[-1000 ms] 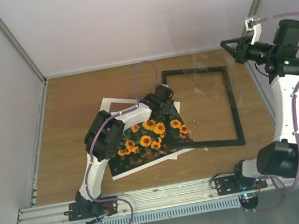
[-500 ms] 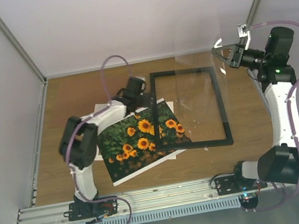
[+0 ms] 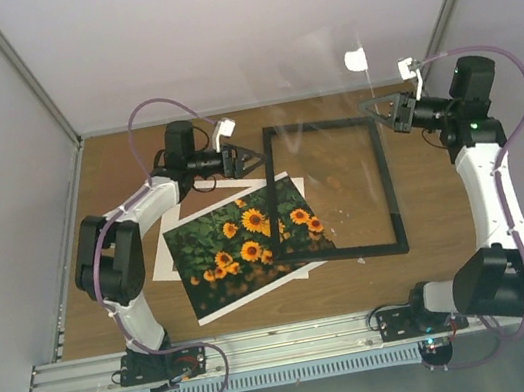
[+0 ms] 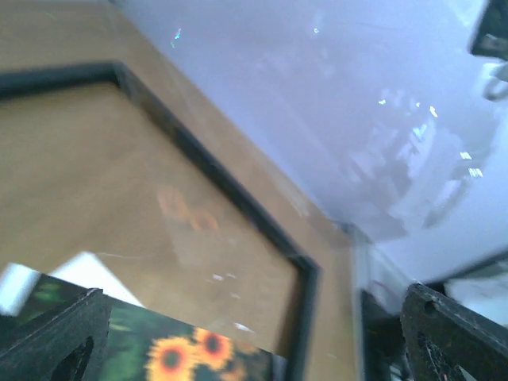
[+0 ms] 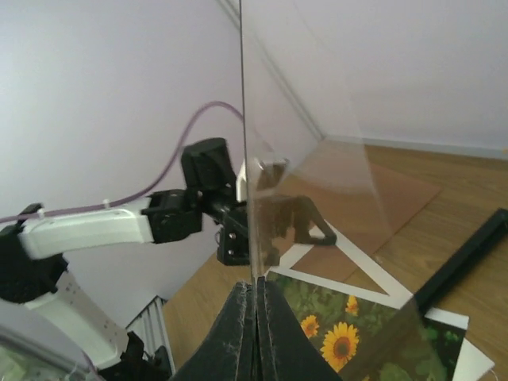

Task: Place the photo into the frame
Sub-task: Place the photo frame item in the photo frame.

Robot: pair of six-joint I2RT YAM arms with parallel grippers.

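The photo (image 3: 239, 241), orange sunflowers on dark green, lies flat on a white mat (image 3: 164, 256). The black frame (image 3: 386, 184) lies to its right, with its left bar over the photo's right part. My left gripper (image 3: 252, 161) is open and empty, hovering at the frame's far-left corner. In its wrist view (image 4: 255, 295) it looks onto the frame (image 4: 214, 176) and the photo (image 4: 171, 355). My right gripper (image 3: 369, 108) is shut on a clear sheet (image 3: 354, 61), held upright above the frame's far-right corner. The right wrist view shows the grip (image 5: 255, 287) on the sheet (image 5: 305, 111), with the photo (image 5: 357, 333) below.
The wooden table (image 3: 117, 181) is boxed in by pale walls at the left, back and right. A metal rail (image 3: 287, 336) runs along the near edge. In the right wrist view the left arm (image 5: 95, 230) stands behind the sheet, above the mat (image 5: 349, 252).
The left arm swung off the photo to the back left, its gripper now at the frame's far-left corner. The frame slid left onto the photo. The right gripper moved left holding the clear sheet raised.
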